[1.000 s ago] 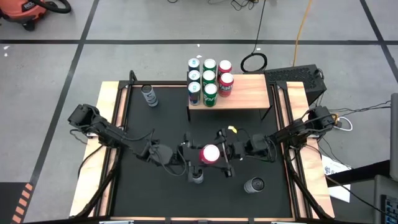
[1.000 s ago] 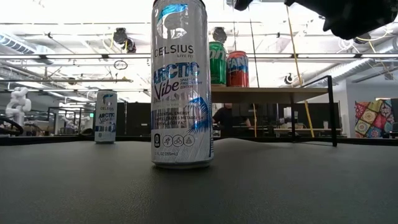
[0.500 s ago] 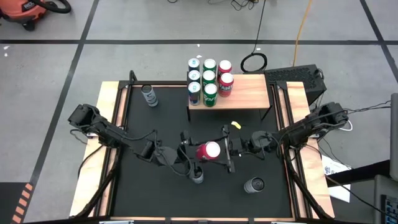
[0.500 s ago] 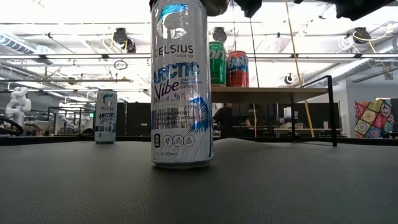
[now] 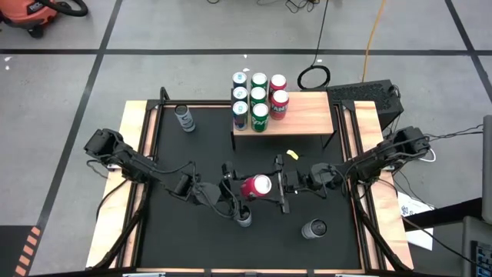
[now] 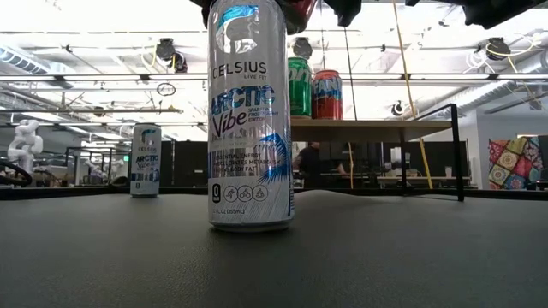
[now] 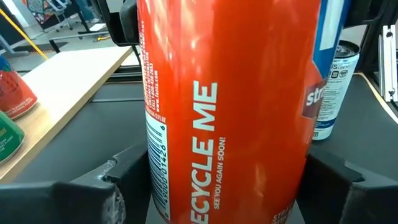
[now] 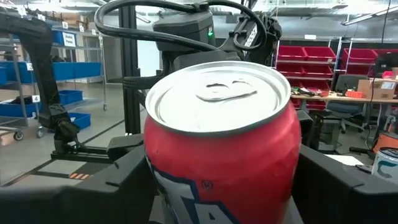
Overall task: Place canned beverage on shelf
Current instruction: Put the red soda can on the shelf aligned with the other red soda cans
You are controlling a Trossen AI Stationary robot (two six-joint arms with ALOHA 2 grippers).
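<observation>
A red can (image 5: pixel 254 187) is held above the middle of the black mat, between my two grippers. It is tipped, with its silver top (image 8: pixel 217 96) toward the table's right edge. My left gripper (image 5: pixel 231 191) is shut on it from the left. My right gripper (image 5: pixel 280 185) is shut on it from the right. The light-wood shelf (image 5: pixel 304 115) stands at the far side on black legs. Several cans (image 5: pixel 257 100) stand on its left end. My left gripper pinches the red can's side wall (image 7: pixel 158 155) between its two fingers, which lie across the can. It comes level from the table's left. The can is clear of the mat and tipped. My right gripper has one finger (image 8: pixel 127 177) on each side of the can's upper wall (image 8: pixel 163 171), near the top rim. It comes from the table's right, looking onto the can's top. The pads are hidden behind the can.
A tall white Celsius can (image 5: pixel 243 219) stands on the mat right under the held can and fills the low view (image 6: pixel 248 115). Another can (image 5: pixel 314 228) stands near right and one (image 5: pixel 184 117) far left. A small yellow thing (image 5: pixel 290 155) is on my right gripper.
The red can has tipped from upright, top up, to leaning with its top toward the table's right edge. My left gripper has shifted a little toward the left edge. My right arm has drawn its elbow outward.
</observation>
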